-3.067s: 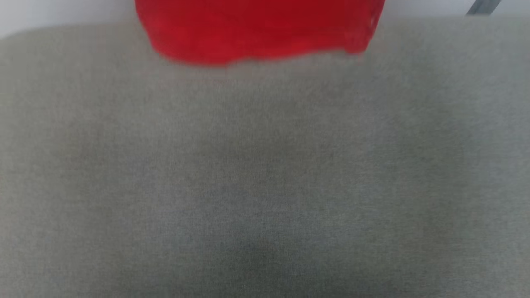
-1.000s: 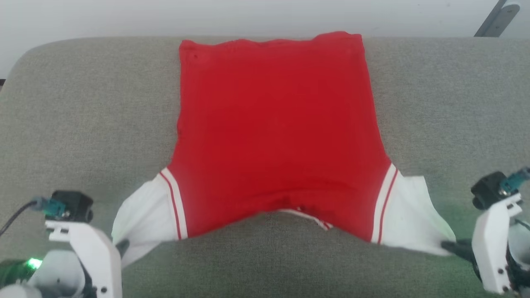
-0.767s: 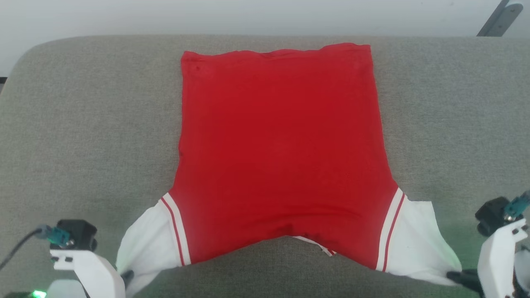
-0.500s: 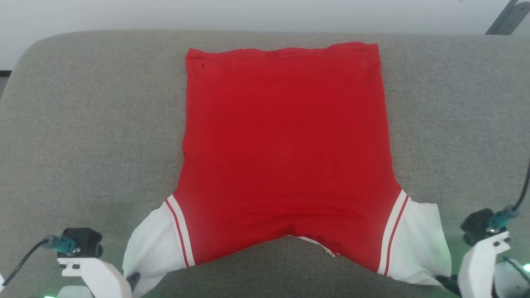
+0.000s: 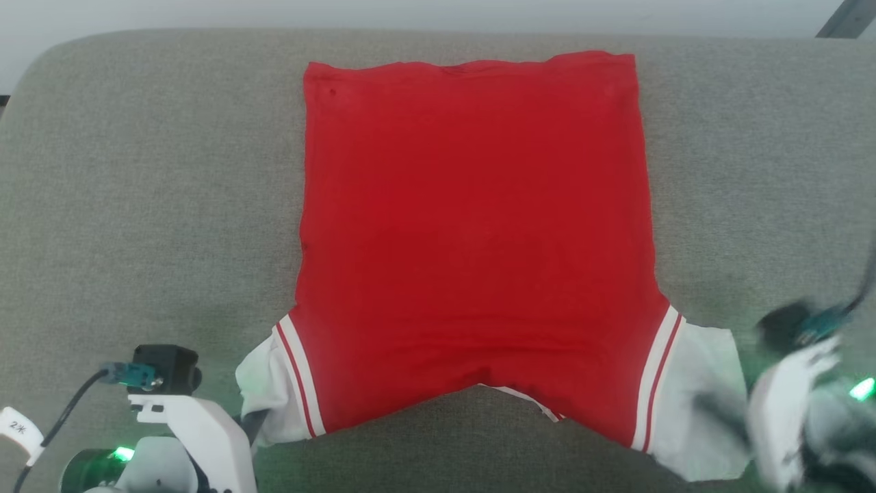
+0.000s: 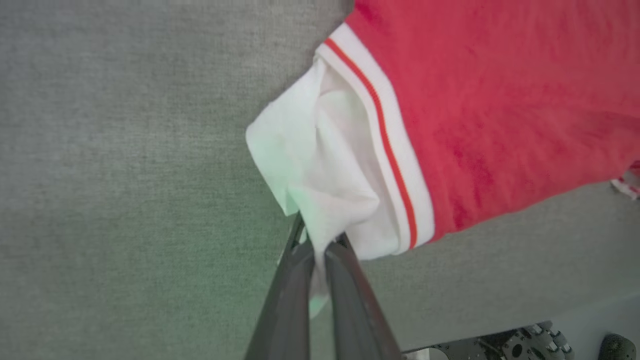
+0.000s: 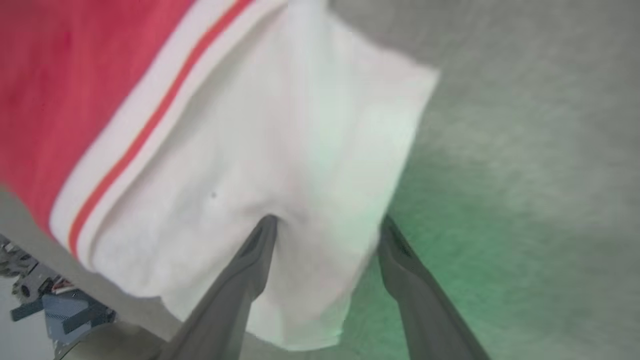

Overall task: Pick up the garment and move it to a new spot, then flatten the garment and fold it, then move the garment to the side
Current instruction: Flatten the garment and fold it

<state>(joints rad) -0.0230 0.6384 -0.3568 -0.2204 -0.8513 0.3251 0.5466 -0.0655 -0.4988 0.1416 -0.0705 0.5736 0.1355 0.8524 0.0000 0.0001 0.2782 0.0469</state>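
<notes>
The garment [image 5: 472, 226], a bright-red shirt with white sleeves, lies spread flat on the grey cushion [image 5: 137, 205], hem at the far side and sleeves towards me. My left gripper [image 5: 252, 424] at the lower left is shut on the edge of the left white sleeve [image 6: 330, 165], which is bunched at the fingertips [image 6: 300, 250]. My right gripper [image 5: 725, 418], blurred at the lower right, is open. In the right wrist view its fingers [image 7: 260, 240] stand apart over the right white sleeve [image 7: 280, 150], which lies slack on the cushion.
The cushion's rounded far edge meets a pale wall [image 5: 410, 14]. A dark metal bar [image 5: 845, 20] shows at the top right corner. Parts of my own base [image 6: 500, 345] lie beyond the cushion's near edge. Bare cushion flanks the shirt on both sides.
My right gripper has opened and let go of the right sleeve, and that arm is blurred with motion. The left sleeve has bunched in towards the shirt. The head camera has tilted slightly.
</notes>
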